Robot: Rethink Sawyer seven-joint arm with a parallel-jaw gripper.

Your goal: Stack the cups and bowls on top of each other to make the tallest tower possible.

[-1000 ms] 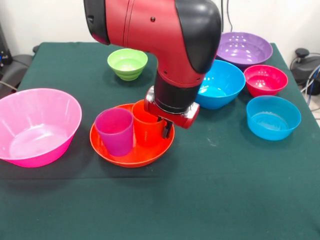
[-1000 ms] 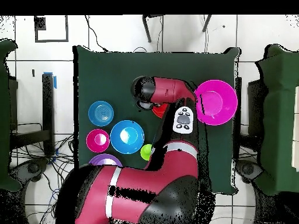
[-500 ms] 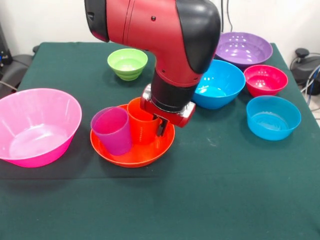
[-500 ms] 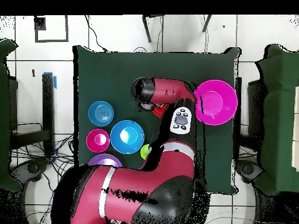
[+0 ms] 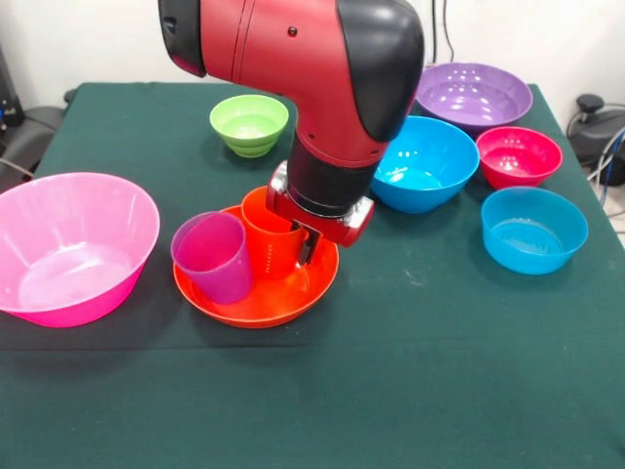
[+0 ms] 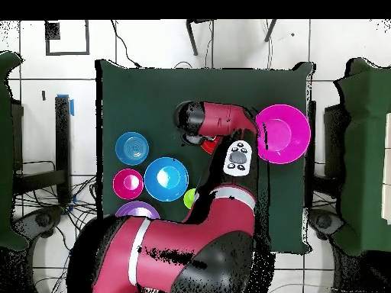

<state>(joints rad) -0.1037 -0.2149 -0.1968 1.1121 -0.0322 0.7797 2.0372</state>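
One red and black arm (image 5: 322,88) dominates the green-covered counter (image 5: 439,371), reaching down over the orange bowl (image 5: 256,293), which serves as the reference point here. Its jaws (image 5: 303,246) are largely masked by the wrist; one dark finger shows against the orange cup, and they are pinching its wall.

Bowls, largest first: the pink bowl (image 5: 73,244) sits apart from the orange bowl on the side toward the counter's edge. The purple bowl (image 5: 476,95) lies farthest from it, toward the robot's side. The blue bowl (image 5: 425,161) stands nearer, just beyond the wrist. The orange bowl itself holds two cups. The light blue bowl (image 5: 533,229) and the red bowl (image 5: 519,154) sit well apart from it, beyond the blue one. The green bowl (image 5: 249,123) sits behind it.

Cups: the purple cup (image 5: 213,257) stands tilted inside the orange bowl, touching the orange cup (image 5: 268,233) beside it, also within that bowl.
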